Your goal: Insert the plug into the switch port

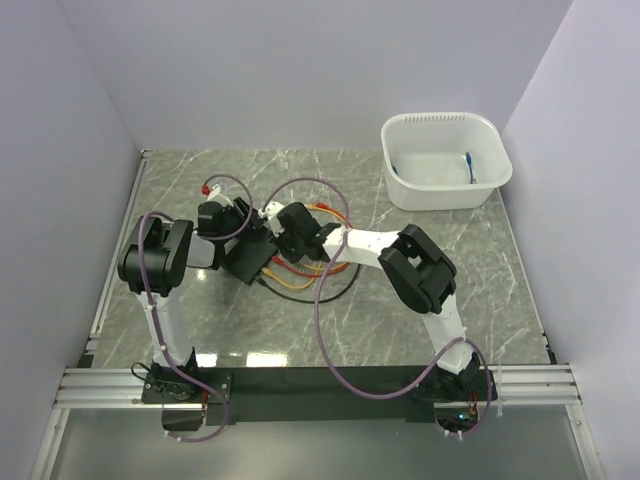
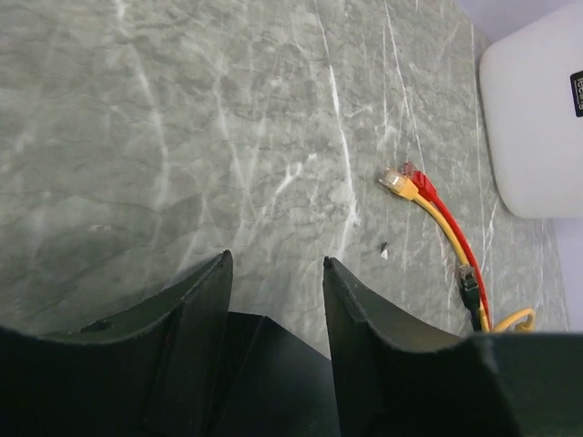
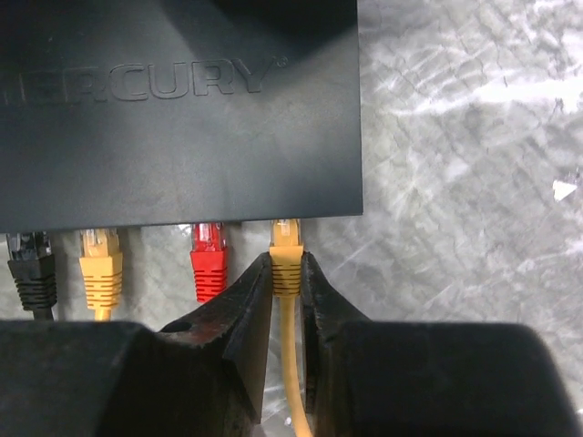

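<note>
**Plainly, plug pinched at the switch's edge**

Right claw (image 3: 287, 266) is clamped on the yellow plug (image 3: 287, 238), which pokes out just past its tips. Straight beyond lies the switch (image 3: 182, 118), and the plug's clear head meets its near edge. Left of that claw, three more line the same edge: a red plug (image 3: 209, 259), a second yellow plug (image 3: 100, 264) and a black plug (image 3: 33, 266). Left claw (image 2: 273, 264) has its fingers apart with something dark and flat low between them; whether it grips, I cannot tell. Loose cable ends (image 2: 405, 180) lie ahead to its right.

High rear overhead view, close downward wrist views
</note>
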